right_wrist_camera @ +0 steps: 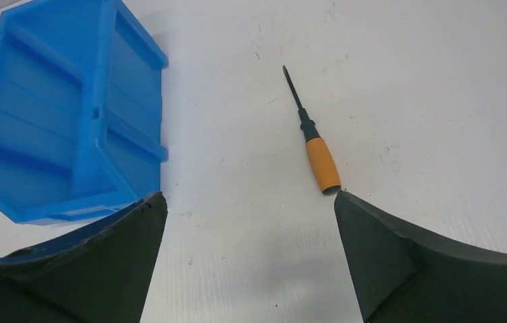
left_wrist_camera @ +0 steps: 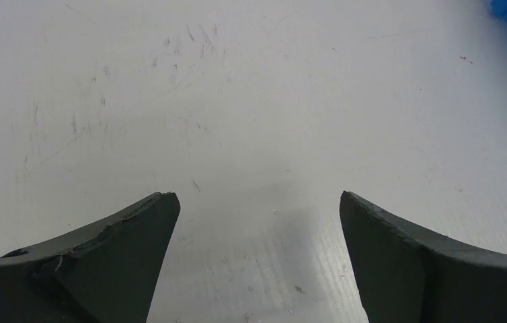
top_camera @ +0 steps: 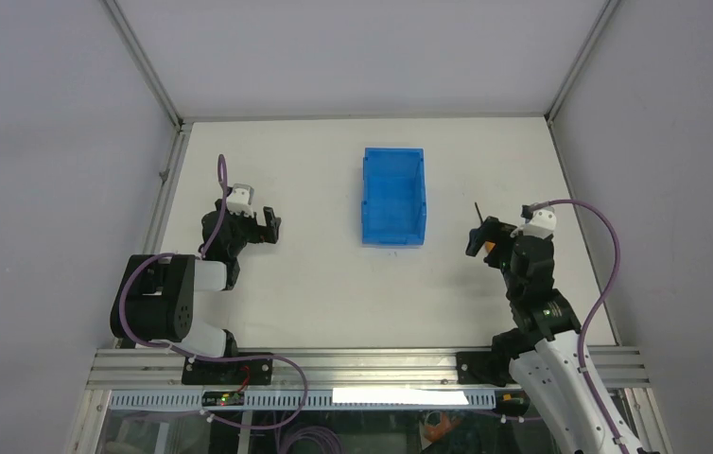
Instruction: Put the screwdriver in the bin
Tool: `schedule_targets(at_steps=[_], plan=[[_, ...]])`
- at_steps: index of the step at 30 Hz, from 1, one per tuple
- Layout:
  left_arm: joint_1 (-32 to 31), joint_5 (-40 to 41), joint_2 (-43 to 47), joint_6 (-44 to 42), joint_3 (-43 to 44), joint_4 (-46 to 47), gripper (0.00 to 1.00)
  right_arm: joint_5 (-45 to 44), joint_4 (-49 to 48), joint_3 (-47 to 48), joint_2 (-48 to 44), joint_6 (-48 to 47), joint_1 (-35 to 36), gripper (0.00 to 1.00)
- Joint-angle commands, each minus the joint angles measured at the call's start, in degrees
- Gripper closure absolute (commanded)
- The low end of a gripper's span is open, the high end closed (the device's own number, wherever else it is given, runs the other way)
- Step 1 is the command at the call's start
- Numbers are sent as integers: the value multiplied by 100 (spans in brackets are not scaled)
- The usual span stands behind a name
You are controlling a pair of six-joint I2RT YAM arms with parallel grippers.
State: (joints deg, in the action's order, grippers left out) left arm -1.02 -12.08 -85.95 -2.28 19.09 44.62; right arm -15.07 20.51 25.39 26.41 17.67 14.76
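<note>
White scuffed table (top_camera: 334, 303), plain grey walls (top_camera: 362, 57), aluminium corner posts (top_camera: 146, 61).

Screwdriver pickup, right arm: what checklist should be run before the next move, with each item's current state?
1. Right end effector open and empty: ok.
2. Screwdriver lying free on the table, apart from the bin: ok.
3. Screwdriver centred between the jaws: not ok. It lies off to one side, by the finger at the right of the wrist view.
4. Handle end touching that finger: cannot tell.
5. Bin upright, nothing seen inside: ok.
6. Left end effector open, apart from the bin: ok.
</note>
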Motion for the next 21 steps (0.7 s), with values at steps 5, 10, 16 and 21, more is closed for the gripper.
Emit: schedule_targets(at_steps=[5,10,16,21], plan=[[56,-107,-17,35,130,422,1,-274,-383,297,-178,166,0,1],[56,-109,-13,33,135,418,1,369,-862,703,-308,-397,2,1],[53,-107,-11,35,130,421,1,-301,293,2963,1455,-810,-11,1],[52,-103,-17,35,130,424,1,372,3351,6127,4211,-708,-761,1]])
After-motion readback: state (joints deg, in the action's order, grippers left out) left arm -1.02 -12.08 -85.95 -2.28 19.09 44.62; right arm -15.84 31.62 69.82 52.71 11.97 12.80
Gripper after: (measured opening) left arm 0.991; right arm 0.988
